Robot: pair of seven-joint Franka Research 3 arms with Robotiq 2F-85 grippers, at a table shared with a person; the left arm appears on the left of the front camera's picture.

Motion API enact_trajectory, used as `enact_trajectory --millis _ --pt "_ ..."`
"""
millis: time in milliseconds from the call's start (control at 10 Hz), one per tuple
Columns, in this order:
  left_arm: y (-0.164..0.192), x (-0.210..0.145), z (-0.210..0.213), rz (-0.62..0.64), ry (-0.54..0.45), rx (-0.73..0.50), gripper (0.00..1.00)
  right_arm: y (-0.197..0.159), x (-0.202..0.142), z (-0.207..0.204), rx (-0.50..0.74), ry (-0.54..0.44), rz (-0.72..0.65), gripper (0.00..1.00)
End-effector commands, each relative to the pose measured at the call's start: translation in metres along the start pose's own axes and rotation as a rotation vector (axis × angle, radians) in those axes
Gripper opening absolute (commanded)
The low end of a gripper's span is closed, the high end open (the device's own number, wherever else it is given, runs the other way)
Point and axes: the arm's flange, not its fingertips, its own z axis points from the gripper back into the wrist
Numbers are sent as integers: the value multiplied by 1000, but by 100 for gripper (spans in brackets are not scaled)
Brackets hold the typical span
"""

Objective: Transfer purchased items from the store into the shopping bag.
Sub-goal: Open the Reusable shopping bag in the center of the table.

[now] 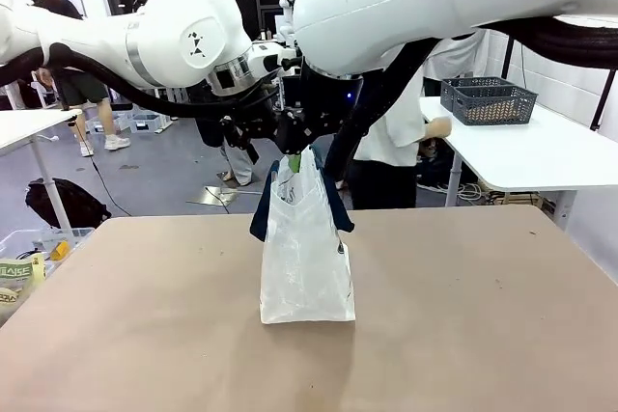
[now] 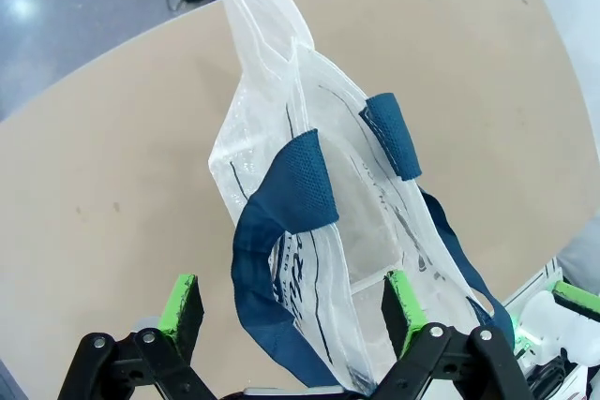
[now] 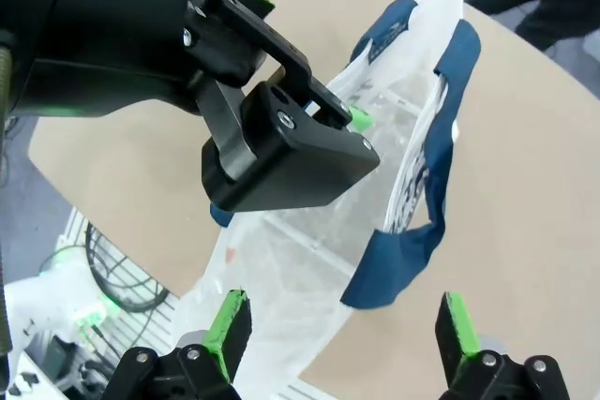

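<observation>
The shopping bag (image 1: pixel 307 258), translucent white with navy handles, stands upright in the middle of the brown table. Both grippers hang close together just above its mouth. My left gripper (image 2: pixel 292 311) is open, with a navy handle (image 2: pixel 286 189) and the bag's rim lying between its green pads. My right gripper (image 3: pixel 342 325) is open too, straddling the other handle (image 3: pixel 398 259) and the bag's edge. The bag's mouth gapes and I see nothing inside it. A dark grey lattice basket (image 1: pixel 488 100) sits on a white side table at the far right. No purchased items are in view.
The left gripper's black housing (image 3: pixel 291 156) hangs close in front of the right wrist camera. A person in white (image 1: pixel 406 132) stands behind the arms by the side table (image 1: pixel 541 156). A clear bin with packets (image 1: pixel 24 267) sits off the table's left edge.
</observation>
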Motion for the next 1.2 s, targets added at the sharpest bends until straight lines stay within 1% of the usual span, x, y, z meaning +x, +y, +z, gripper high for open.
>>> enact_trajectory --millis 0,100,400,500,600,900,1000,1100 --pt "-16 3 2 -17 23 -28 100 2 15 -17 -25 -52 -47 100" --pt "-16 2 1 -16 24 -26 100 3 17 -26 -47 -71 -71 100" --pt "-17 5 -5 -14 46 -21 100 -1 18 -43 -68 -47 -70 100" --pt "-17 4 -6 -32 36 -17 89 -3 18 -47 -61 -54 -80 84" --pt "-16 5 -8 -6 46 -31 71 -4 17 -49 -44 -41 -91 64" --pt "-16 5 -9 -3 49 -33 11 -6 17 -49 -28 -29 -90 5" --pt "-16 5 -9 5 51 -35 0 -7 17 -49 -28 -30 -92 0" --pt "-16 5 -9 9 52 -33 0 -7 17 -48 -27 -30 -92 0"
